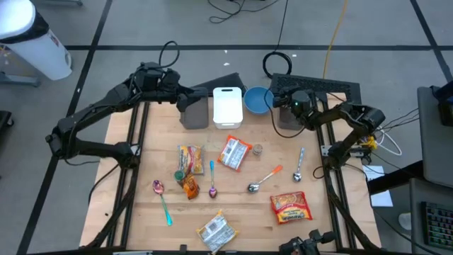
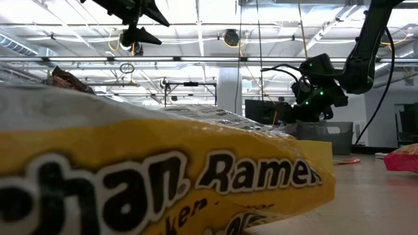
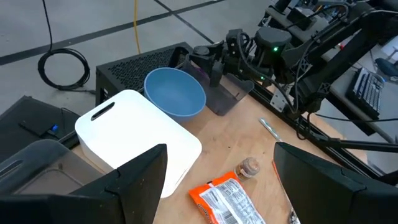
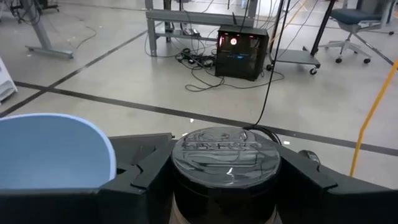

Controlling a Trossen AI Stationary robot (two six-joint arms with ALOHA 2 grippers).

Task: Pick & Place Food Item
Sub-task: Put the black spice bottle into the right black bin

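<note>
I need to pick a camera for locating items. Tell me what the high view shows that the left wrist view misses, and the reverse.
Only the high view: the red ramen packet, the spoons such as the orange-handled spoon, and the left gripper whole. Only the left wrist view: the inside of the blue bowl from the side. Both: the white container, the orange snack packet and the right gripper.

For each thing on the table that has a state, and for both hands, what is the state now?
Left hand: open, empty, above the white container.
Right hand: holding a round black-lidded container, at the far edge.
White container: upright, nothing visible inside.
Blue bowl: upright, empty.
Ramen packets: lying flat, sealed.
Spoons: lying flat.
</note>
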